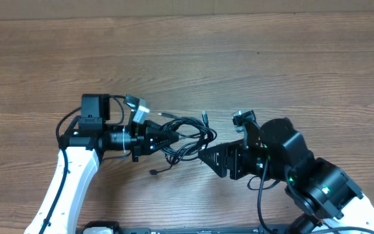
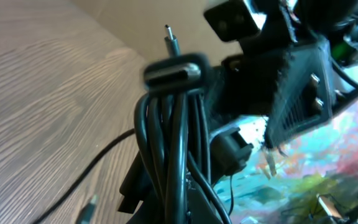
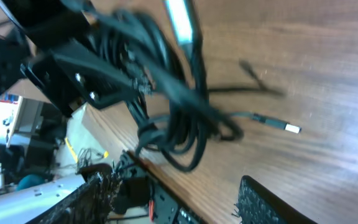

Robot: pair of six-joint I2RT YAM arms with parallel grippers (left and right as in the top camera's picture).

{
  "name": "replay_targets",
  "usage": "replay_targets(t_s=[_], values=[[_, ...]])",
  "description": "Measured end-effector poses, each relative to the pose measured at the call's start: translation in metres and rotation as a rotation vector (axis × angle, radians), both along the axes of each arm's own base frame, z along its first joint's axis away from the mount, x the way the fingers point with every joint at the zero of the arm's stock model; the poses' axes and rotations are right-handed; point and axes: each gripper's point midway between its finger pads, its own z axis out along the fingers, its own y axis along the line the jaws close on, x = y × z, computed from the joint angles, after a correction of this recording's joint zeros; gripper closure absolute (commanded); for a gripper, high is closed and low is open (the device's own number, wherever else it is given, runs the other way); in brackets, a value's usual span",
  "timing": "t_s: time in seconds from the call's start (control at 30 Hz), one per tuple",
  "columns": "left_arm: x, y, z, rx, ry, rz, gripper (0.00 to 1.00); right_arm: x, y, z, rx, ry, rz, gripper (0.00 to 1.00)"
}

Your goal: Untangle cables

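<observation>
The cables (image 1: 188,135) are a tangled black bundle at the table's middle, with loose plug ends sticking out (image 1: 204,116). My left gripper (image 1: 166,140) is shut on the bundle's left side. In the left wrist view the cords (image 2: 169,130) rise from the jaws (image 2: 182,202) to a looped top with a silver-tipped plug (image 2: 171,41). My right gripper (image 1: 206,156) is open and empty just right of the bundle, below it. In the right wrist view its fingers (image 3: 176,185) are spread, with the bundle (image 3: 166,106) ahead of them and a silver-tipped plug (image 3: 291,128) sticking out above the wood.
The wooden table (image 1: 193,58) stretches far behind the arms. A loose thin strand end (image 1: 156,171) lies in front of the bundle. The table's front edge with black equipment (image 3: 166,202) is close under my right gripper.
</observation>
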Motion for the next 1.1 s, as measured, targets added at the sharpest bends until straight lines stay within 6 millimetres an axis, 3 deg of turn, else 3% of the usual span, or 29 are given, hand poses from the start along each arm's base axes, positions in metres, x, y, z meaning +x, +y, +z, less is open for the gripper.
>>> replay_targets(t_s=[0.33, 0.43, 0.63, 0.97, 1.1], values=[[0.016, 0.003, -0.014, 0.088, 0.189, 0.095, 0.96, 0.012, 0.011, -0.012, -0.008, 0.036, -0.004, 0.38], [0.016, 0.003, -0.014, 0.088, 0.208, 0.097, 0.96, 0.021, 0.007, -0.019, -0.055, 0.007, -0.034, 0.45], [0.014, 0.003, -0.016, 0.092, 0.245, 0.102, 0.96, 0.041, -0.001, -0.019, -0.129, -0.134, -0.06, 0.5], [0.015, 0.003, -0.018, 0.102, 0.253, 0.11, 0.96, 0.054, -0.008, -0.012, -0.266, -0.406, 0.048, 0.57], [0.015, 0.004, -0.018, 0.104, 0.253, 0.111, 0.96, 0.069, -0.01, 0.0, -0.301, -0.524, 0.028, 0.58]])
